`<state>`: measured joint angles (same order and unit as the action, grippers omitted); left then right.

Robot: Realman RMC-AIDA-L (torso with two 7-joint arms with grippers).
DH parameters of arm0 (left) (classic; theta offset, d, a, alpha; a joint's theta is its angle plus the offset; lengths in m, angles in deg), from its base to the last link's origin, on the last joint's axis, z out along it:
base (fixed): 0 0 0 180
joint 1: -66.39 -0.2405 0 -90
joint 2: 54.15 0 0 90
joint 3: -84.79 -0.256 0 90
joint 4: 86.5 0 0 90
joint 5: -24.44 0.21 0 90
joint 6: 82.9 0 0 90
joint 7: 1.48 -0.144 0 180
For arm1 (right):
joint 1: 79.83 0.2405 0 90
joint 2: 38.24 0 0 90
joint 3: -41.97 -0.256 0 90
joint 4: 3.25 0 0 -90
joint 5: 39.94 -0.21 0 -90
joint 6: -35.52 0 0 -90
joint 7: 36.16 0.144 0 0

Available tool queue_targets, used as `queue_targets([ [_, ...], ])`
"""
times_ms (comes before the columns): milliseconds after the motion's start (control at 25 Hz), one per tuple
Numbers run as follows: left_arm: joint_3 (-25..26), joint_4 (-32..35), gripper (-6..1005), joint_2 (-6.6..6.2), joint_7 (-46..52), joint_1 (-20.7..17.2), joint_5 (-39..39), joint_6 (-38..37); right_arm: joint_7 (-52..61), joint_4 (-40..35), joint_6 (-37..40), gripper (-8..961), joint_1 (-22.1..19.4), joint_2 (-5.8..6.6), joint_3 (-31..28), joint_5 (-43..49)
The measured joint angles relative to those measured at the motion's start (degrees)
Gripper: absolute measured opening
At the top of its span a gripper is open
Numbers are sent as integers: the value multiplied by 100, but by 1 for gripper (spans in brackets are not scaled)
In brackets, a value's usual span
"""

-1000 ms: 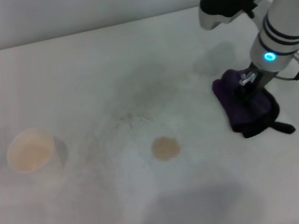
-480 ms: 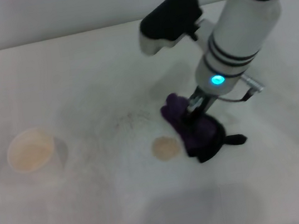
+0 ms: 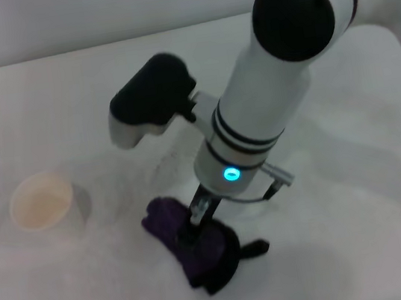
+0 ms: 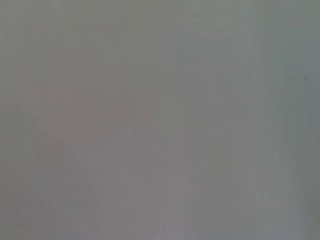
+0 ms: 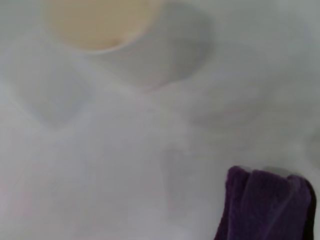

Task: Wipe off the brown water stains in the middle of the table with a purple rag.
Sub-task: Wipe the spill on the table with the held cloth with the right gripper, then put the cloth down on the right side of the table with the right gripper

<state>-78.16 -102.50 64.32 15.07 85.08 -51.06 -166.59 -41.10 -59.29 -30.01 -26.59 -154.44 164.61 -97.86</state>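
Head view: our right arm reached across the table (image 3: 358, 194) from the right, its wrist ring lit blue-green. Our right gripper (image 3: 195, 230) pointed down near the front centre of the tabletop, and its jaws were closed on the purple rag (image 3: 188, 246), pressing the bunched cloth against the surface. The rag's black edging and short black loop tail (image 3: 251, 249) lay toward the robot's right of the gripper. The brown water stains were not visible anywhere on the table; whether they lay under the rag or the arm could not be told. A white paper cup (image 3: 41, 204) with a tan interior stood upright well to the left of the rag.

Right wrist view: a corner of the purple rag (image 5: 265, 205) showed against the white table (image 5: 100, 165), with the cup (image 5: 97, 22) farther off.

Left wrist view: only a uniform grey field appeared; our left gripper was out of sight.
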Motion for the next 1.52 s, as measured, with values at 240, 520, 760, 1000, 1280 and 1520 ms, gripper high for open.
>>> queue_targets([
  [240, 0, -12, 883, -11, -6, 6, 0, 12, -185, 128, 122, 81, 52, 1, 175, -345],
  [520, 9, -132, 882, -23, -12, -55, -7, 71, -83, 161, -264, 81, -210, 34, -717, 564],
  [760, 9, -117, 881, -79, -11, -58, -9, 116, 32, 49, -734, 82, -437, 44, -1561, 1623],
  [1000, 1, -105, 883, -102, -10, -22, -9, 194, 18, 9, -963, 82, -733, 69, -2267, 2245],
  [1280, 0, -87, 883, -130, 9, 5, -9, 292, -187, -387, -1193, 82, -1229, 92, -3254, 2988],
  [1520, 0, -87, 883, -132, -2, 18, 25, 295, -370, -300, -1112, 82, -1346, 85, -3505, 3158],
])
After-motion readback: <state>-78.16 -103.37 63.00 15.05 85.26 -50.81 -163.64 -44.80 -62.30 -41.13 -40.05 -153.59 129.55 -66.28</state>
